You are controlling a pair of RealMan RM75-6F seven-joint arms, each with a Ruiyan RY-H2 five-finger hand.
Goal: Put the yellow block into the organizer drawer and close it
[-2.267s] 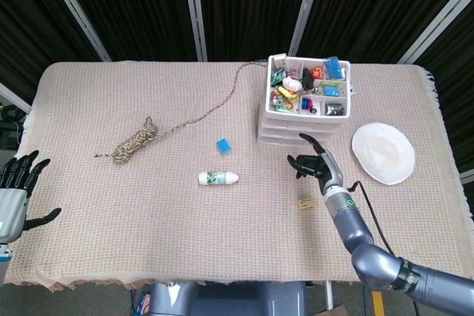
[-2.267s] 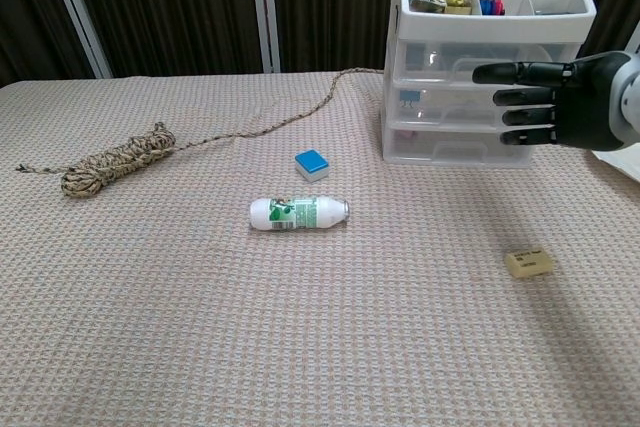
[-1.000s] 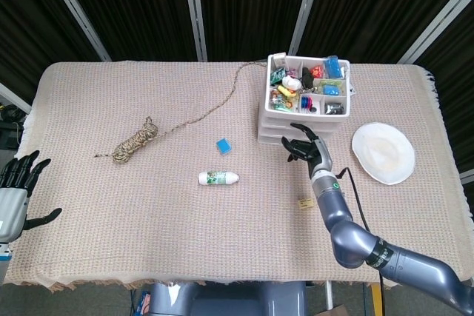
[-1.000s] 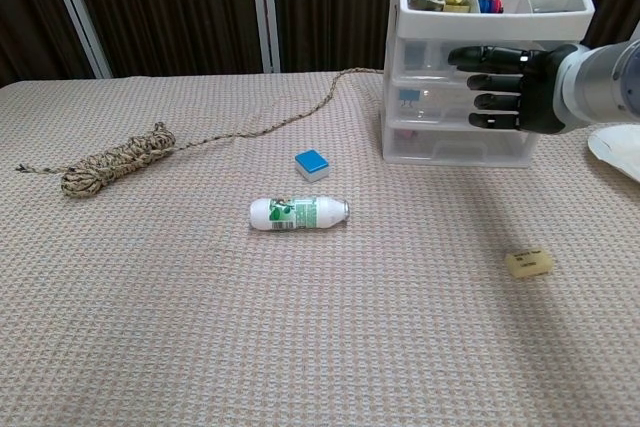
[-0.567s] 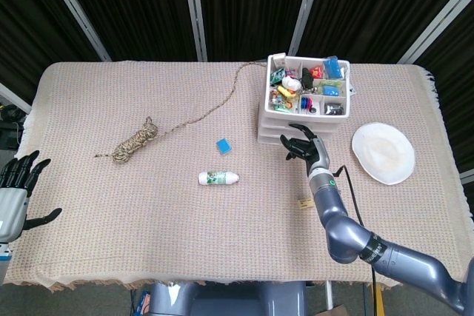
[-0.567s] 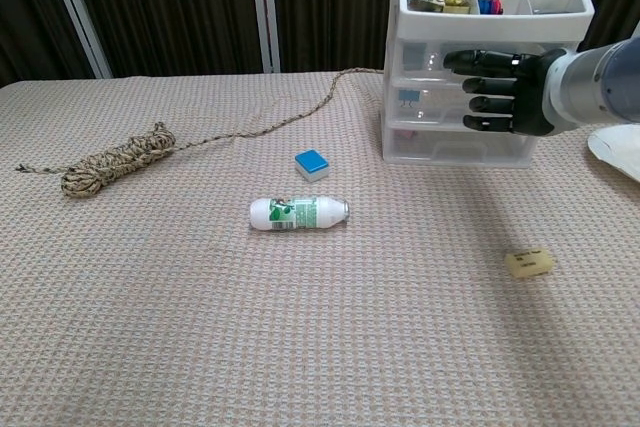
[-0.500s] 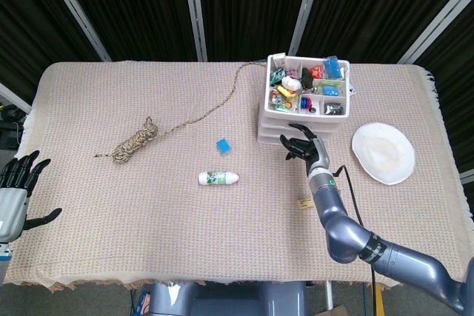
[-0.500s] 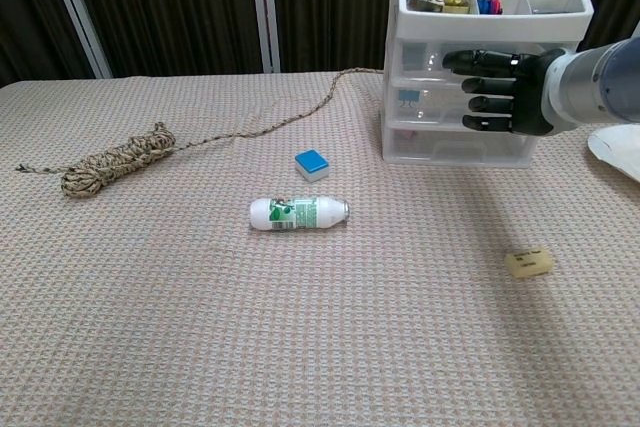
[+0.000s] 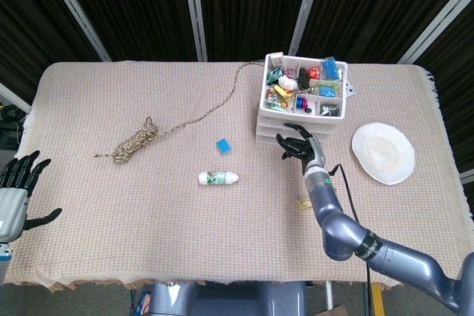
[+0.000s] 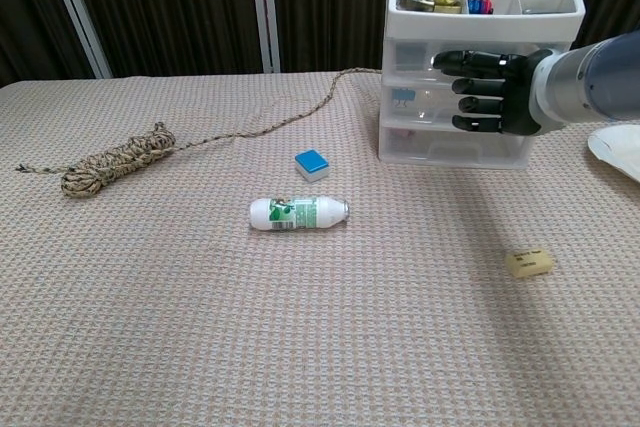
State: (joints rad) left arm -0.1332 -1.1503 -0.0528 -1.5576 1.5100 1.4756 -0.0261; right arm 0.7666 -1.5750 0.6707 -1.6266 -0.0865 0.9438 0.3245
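The yellow block (image 9: 304, 203) (image 10: 528, 263) is small and pale and lies flat on the woven cloth, nearer the front than the organizer. The white organizer (image 9: 269, 128) (image 10: 428, 148) has three clear drawers, all closed, and a top tray full of small items. My right hand (image 9: 300, 146) (image 10: 490, 92) has its fingers stretched out and spread against the drawer fronts, around the upper two drawers, and it holds nothing. The block is apart from this hand, below it and to the right. My left hand (image 9: 18, 183) hangs open off the table's left front corner.
A white bottle with a green label (image 9: 218, 177) (image 10: 297, 213) lies mid-table, and a blue block (image 9: 224, 146) (image 10: 312, 163) sits just behind it. A coiled rope (image 9: 135, 140) (image 10: 110, 162) trails from the left toward the organizer. A white plate (image 9: 383, 153) (image 10: 620, 147) sits to the organizer's right.
My right hand has moved left along the drawer fronts. The organizer has shifted slightly left. The left hand has not moved.
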